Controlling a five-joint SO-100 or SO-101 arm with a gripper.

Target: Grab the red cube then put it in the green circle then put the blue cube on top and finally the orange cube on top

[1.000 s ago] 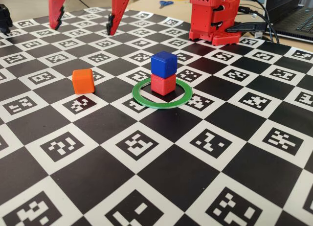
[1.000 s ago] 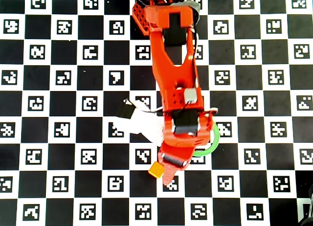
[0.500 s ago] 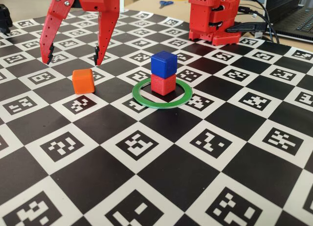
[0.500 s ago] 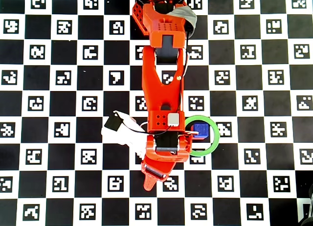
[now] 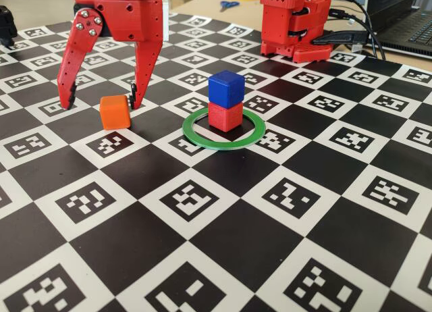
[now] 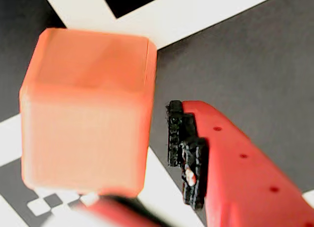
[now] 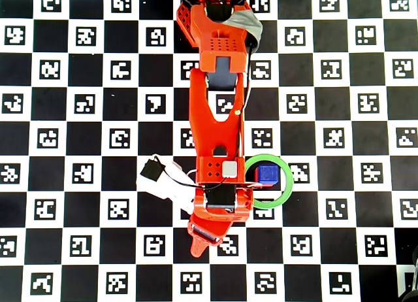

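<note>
Fixed view, left to right. Gripper is down at board level, jaws spread wide, one fingertip resting near the board on the far left, the other just behind and right of the orange cube. The cube sits on the checkerboard mat and seems to be between the fingers but slightly in front of their line; neither fingertip visibly touches it. Judgement: the jaws are released and straddling, set up for a pinch, not yet holding

Wrist view agrees: the orange cube fills the left half, and the black-padded fingertip stands just beside its right face with a narrow dark gap between. The other finger is only a blur at the bottom edge, so contact on that side cannot be told for certain

Further right in the fixed view, the green circle lies flat on the mat. Inside it stands the red cube, with the blue cube stacked on top, roughly square to it and upright. Two stages thus look done; the orange cube is the last piece, well apart from the stack to its right

Overhead view: the arm covers the orange cube; only the blue cube and the green circle show beside the wrist

Next move probably needs the fingers advanced to centre the cube before closing
</note>
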